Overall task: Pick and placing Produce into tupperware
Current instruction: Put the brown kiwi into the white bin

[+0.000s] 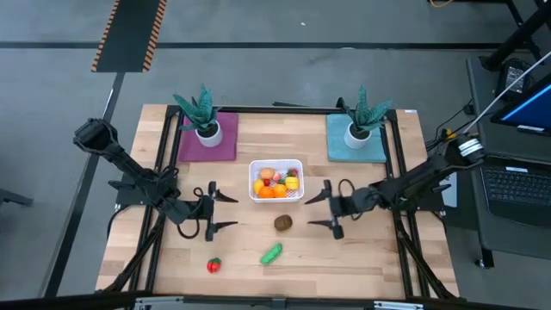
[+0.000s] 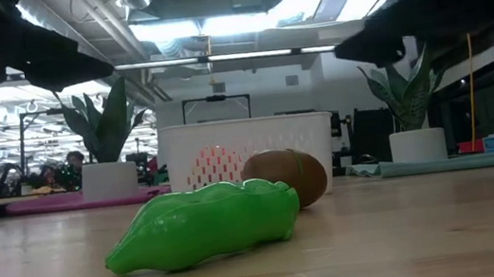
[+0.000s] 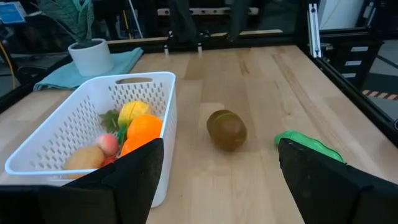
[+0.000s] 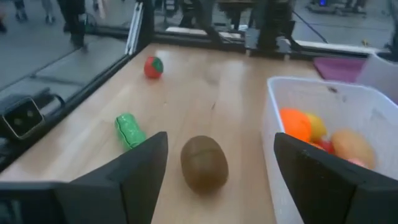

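The tupperware [image 1: 275, 179], a white perforated container, stands mid-table and holds several yellow, orange and red Produce pieces [image 3: 134, 127]. A brown kiwi-like piece [image 1: 283, 223] lies on the wood just in front of it. A green elongated piece [image 1: 272, 253] and a red piece [image 1: 213, 265] lie nearer the front edge. My left gripper [image 1: 236, 212] hovers open to the left of the kiwi. My right gripper [image 1: 307, 213] hovers open to its right. Both point inward at the kiwi [image 3: 227, 129] [image 4: 204, 163] and hold nothing.
Two spiky potted plants stand at the back, one on a magenta mat [image 1: 208, 138] and one on a teal mat [image 1: 355, 138]. A black frame rail [image 1: 398, 164] runs along the table's sides. The kiwi and the green piece lie on the wood between the container and the front edge.
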Robot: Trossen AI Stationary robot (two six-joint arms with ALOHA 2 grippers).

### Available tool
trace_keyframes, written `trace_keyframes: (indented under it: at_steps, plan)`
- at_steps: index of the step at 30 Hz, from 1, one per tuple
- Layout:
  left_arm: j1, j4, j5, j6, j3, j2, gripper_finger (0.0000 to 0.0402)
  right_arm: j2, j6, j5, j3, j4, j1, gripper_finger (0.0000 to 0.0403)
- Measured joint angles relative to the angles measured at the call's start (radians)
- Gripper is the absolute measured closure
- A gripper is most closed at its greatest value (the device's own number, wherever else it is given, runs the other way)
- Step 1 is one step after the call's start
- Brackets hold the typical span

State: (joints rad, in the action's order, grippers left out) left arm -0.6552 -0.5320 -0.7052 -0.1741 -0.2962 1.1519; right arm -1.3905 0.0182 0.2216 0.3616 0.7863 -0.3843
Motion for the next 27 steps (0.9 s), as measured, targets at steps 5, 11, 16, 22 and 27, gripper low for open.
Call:
trace_keyframes:
  at_steps: [5, 11, 16, 22, 27]
  plan:
    - [0.000, 0.000, 0.017, 0.000, 0.000, 0.000, 0.0093, -0.109, 0.041, 0.000, 0.136, -0.073, -0.002, 0.0108]
    - [-0.001, 0.000, 0.049, -0.003, 0.000, 0.000, 0.0093, -0.162, 0.039, -0.002, 0.300, -0.268, -0.004, 0.0108]
    - [-0.001, 0.000, 0.049, -0.002, 0.000, 0.000, 0.0093, -0.180, 0.028, -0.005, 0.419, -0.445, -0.005, 0.0108]
    - [0.000, 0.005, 0.049, -0.001, 0.000, 0.000, 0.0093, -0.181, -0.037, -0.014, 0.530, -0.677, -0.004, 0.0108]
    - [0.000, 0.006, 0.049, 0.000, 0.000, 0.000, 0.0093, -0.182, -0.073, -0.089, 0.608, -0.841, -0.004, 0.0108]
